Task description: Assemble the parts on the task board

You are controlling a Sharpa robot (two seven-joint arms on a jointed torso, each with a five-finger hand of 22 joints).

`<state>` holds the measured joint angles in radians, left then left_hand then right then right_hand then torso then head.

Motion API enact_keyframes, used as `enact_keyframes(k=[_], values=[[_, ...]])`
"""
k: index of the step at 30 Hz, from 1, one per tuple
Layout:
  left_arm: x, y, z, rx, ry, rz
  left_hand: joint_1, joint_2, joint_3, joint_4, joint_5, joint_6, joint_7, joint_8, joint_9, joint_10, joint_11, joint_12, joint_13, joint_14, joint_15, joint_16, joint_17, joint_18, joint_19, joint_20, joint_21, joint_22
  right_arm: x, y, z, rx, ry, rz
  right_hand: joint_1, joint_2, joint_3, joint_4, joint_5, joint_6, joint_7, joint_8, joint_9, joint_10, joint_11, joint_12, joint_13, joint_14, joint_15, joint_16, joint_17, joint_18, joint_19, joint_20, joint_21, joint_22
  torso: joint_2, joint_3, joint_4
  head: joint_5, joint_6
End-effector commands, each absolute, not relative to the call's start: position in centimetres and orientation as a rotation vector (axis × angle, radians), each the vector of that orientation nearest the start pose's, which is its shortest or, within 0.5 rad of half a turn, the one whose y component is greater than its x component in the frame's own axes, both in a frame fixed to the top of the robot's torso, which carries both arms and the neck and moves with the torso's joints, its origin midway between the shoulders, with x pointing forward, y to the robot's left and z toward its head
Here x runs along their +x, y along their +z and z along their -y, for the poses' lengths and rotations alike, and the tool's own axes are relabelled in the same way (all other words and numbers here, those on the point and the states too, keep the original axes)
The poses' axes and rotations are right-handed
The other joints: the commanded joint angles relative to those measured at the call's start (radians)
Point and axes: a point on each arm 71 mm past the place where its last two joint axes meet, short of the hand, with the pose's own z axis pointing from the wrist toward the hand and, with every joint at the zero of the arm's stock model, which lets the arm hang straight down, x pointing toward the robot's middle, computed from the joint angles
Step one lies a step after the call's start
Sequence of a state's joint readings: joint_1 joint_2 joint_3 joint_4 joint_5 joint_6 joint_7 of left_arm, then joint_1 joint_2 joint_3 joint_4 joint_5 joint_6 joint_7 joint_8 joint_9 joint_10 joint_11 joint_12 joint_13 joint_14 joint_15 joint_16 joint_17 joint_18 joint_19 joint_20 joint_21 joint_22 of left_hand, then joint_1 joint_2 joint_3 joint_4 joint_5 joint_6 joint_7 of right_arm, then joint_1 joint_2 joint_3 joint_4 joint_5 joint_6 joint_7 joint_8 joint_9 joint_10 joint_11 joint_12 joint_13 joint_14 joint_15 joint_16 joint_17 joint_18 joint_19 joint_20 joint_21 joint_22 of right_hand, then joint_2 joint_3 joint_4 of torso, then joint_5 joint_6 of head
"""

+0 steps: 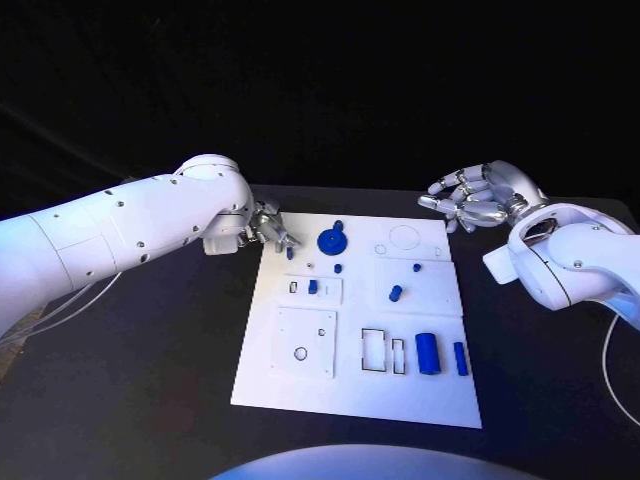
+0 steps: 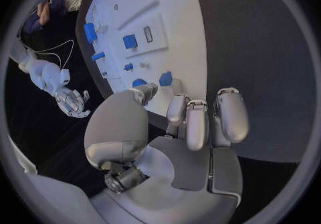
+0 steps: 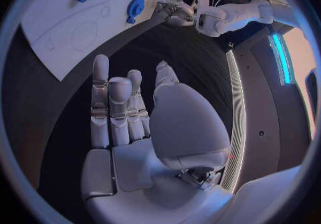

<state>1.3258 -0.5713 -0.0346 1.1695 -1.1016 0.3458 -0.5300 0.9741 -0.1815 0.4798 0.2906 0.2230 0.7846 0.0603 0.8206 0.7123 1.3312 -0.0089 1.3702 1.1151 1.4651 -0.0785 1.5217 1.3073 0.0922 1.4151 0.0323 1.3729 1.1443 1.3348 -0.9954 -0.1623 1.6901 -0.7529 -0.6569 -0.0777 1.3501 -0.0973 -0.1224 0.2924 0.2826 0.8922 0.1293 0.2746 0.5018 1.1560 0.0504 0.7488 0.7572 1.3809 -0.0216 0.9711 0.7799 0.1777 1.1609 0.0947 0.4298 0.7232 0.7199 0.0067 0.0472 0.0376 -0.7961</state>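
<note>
Lying in the middle of the black table (image 1: 147,380) is the white board (image 1: 407,395), long axis running away from the robot; dark tabletop is showing on all four sides of it, with the widest free strips to its left and right. The left hand (image 1: 270,228) is hanging at the board's far left corner, fingers reaching over the edge; a small blue peg (image 1: 290,252) is sitting just beside the fingertips (image 2: 175,112); whether they are touching it, I cannot tell. The blue disc (image 1: 330,239) is lying near that hand, further in on the board. The right hand (image 1: 472,200) is hovering off the board's far right corner, over bare table, fingers partly curled and holding nothing; no part is lying beneath it. Two blue bars (image 1: 430,352) are standing side by side near the board's right edge, toward the near end; smaller blue pieces (image 1: 395,293) are sitting mid-board, well apart from both hands.
</note>
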Motion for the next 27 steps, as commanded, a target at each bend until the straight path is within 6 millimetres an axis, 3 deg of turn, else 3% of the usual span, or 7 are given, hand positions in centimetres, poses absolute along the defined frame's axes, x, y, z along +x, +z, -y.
enact_keyframes(k=[1, 10, 27], values=[[55.05, -18.63, -17.67, -0.07, -0.309, -2.374, 0.007, 0.011, -0.007, 0.0, 0.002, -0.003, 0.003, -0.005, -0.002, -0.01, 0.0, -0.003, 0.0, 0.07, 0.007, 0.004, 0.112, -0.01, -0.007, 0.004, -0.004, -0.002, 46.63, -15.12, 24.92, 0.603, 0.833, -1.528, -0.008, 0.0, -0.004, 0.0, -0.002, -0.008, 0.002, 0.005, 0.0, 0.0, -0.002, 0.006, -0.001, 0.006, 0.002, -0.005, 0.0, 0.005, 0.007, -0.002, -0.006, -0.001, -0.001, 0.0002, 0.0005, 0.0, 0.0], [55.06, -18.69, -17.59, -0.073, -0.313, -2.382, 0.057, 0.038, -0.009, -0.007, 0.005, 0.002, 0.004, -0.013, -0.006, -0.01, 0.001, -0.002, 0.0, 0.07, 0.009, 0.005, 0.112, -0.01, -0.008, 0.006, -0.004, 0.001, 46.64, -15.14, 24.87, 0.603, 0.834, -1.53, -0.007, 0.001, -0.005, 0.0, -0.001, -0.01, 0.001, 0.007, -0.001, 0.0, -0.002, 0.009, -0.004, 0.008, 0.002, -0.009, 0.002, 0.005, 0.01, -0.002, -0.01, -0.004, 0.0, 0.0005, -0.0004, 0.0, -0.001], [55.1, -18.88, -17.34, -0.082, -0.324, -2.391, 0.078, 0.044, -0.009, -0.008, 0.005, 0.003, 0.004, -0.015, -0.007, -0.01, 0.001, -0.002, 0.001, 0.07, 0.009, 0.004, 0.112, -0.01, -0.009, 0.007, -0.005, -0.001, 46.64, -15.15, 24.79, 0.602, 0.836, -1.533, -0.007, 0.001, -0.005, 0.0, -0.001, -0.01, 0.001, 0.007, -0.001, 0.0, -0.002, 0.009, -0.004, 0.008, 0.002, -0.009, 0.002, 0.005, 0.01, -0.002, -0.01, -0.004, 0.0, 0.0005, 0.0003, -0.002, -0.008]])
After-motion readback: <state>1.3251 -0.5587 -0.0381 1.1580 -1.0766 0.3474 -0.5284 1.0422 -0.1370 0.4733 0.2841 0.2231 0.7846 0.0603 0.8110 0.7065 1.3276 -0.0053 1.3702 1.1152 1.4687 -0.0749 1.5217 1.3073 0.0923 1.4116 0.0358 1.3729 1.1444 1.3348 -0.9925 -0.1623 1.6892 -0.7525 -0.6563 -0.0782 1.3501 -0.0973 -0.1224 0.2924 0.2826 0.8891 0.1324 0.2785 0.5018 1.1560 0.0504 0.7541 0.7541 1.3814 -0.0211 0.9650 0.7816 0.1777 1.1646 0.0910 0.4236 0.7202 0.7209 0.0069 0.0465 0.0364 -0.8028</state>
